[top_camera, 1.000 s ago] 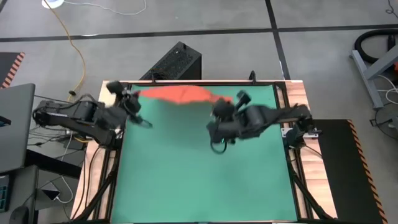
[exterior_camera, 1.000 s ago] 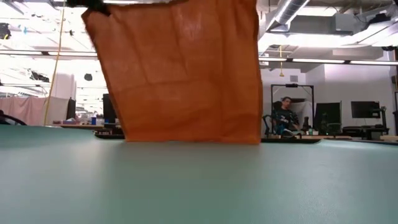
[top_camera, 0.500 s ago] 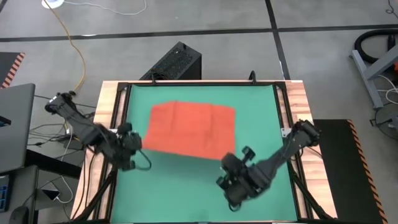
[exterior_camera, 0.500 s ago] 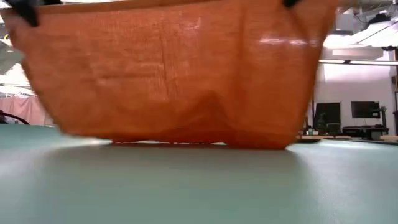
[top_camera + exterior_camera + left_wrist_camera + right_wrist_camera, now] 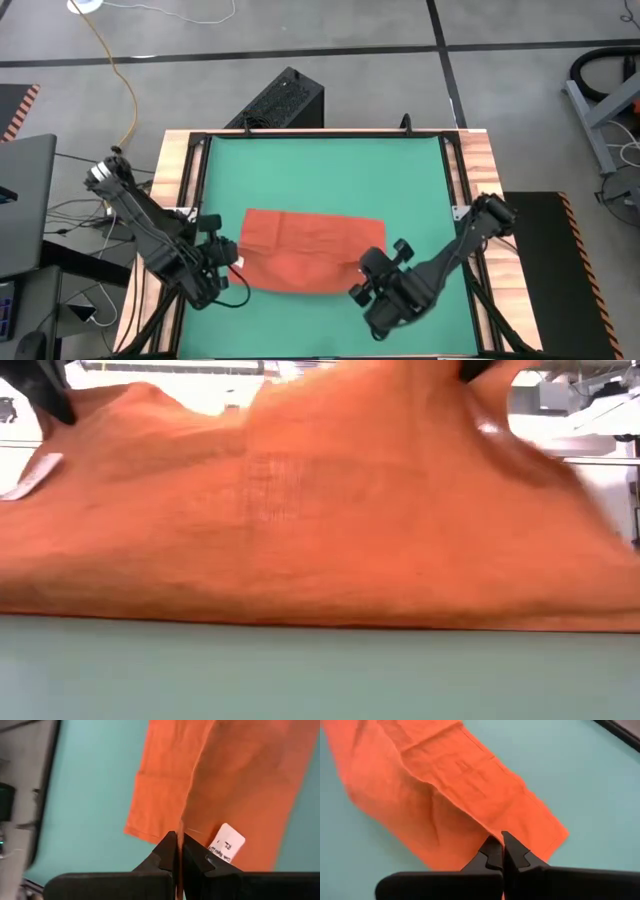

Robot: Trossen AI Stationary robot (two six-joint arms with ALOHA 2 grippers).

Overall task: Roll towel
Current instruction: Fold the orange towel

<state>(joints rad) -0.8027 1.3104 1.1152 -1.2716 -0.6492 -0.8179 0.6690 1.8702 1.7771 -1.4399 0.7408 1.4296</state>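
Observation:
The orange-red towel lies spread across the near middle of the green mat, with its far part on the mat and its near edge raised. It fills the low view, where its white tag shows at the left. My left gripper is shut on the towel's near left corner. My right gripper is shut on its near right corner. Both also show at the top of the low view, the left gripper at the left and the right gripper at the right. My left gripper pinches the towel's near left corner between its two fingers, next to the white tag. The fingers slant down from the near left. The corner is raised and the cloth slopes away onto the mat. My right gripper pinches the towel's near right corner between its two fingers, slanting down from the near right. A ridge of cloth runs from the fingers toward the towel's middle. The corner is raised, and the rest lies on the mat.
The mat is framed by a wooden table border and black rails. A black box stands on the floor beyond the far edge. A laptop sits to the left. Bare mat lies beyond the towel.
Both grippers have gone from the far edge toward the table's near edge and down, still shut on the towel. The towel hung upright at the far edge. It has been drawn across the mat and laid down, its free edge resting first and its held edge now lower but still raised.

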